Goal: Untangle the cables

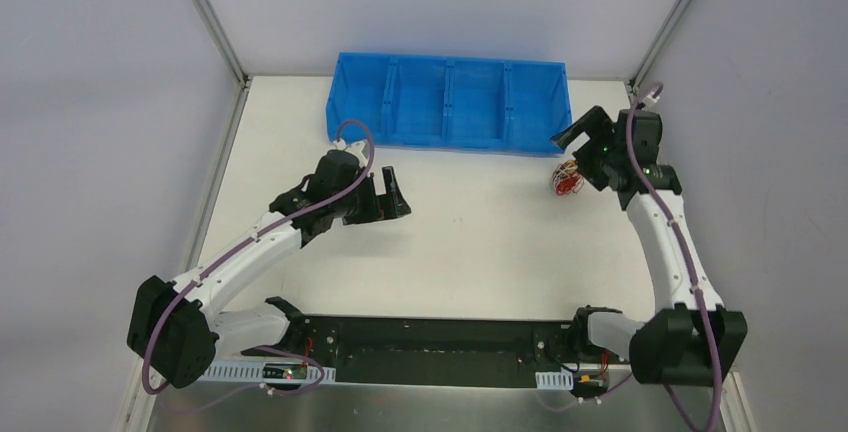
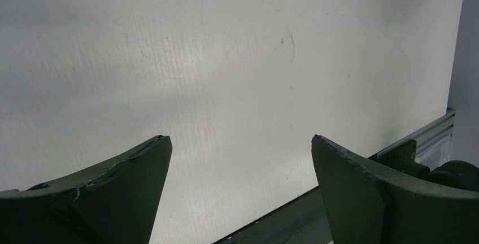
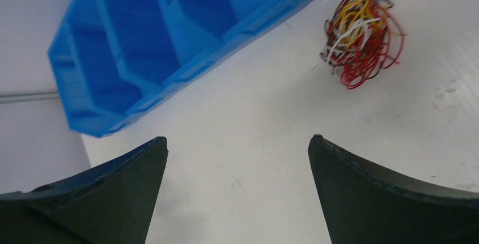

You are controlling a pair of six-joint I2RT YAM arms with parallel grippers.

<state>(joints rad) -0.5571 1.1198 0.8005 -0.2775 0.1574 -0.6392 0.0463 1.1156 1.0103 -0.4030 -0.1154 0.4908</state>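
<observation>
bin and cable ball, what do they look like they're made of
Bin: probably moulded plastic, an even blue with a slight gloss, thin ribbed walls and dividers.
Cables: thin wires, seemingly plastic-coated; smooth red, yellow, white and dark strands holding springy loops in a ball. No core is visible.

I see a matt white table [image 2: 226, 86] with a fine ribbed grain and faint scuffs, and a bin [image 3: 141, 40] of smooth blue plastic with a slight sheen. The cables [image 3: 361, 35] look glossy plastic-coated; the right gripper [image 3: 237, 142] has matt black fingers [image 3: 373, 199], rough-edged.
</observation>
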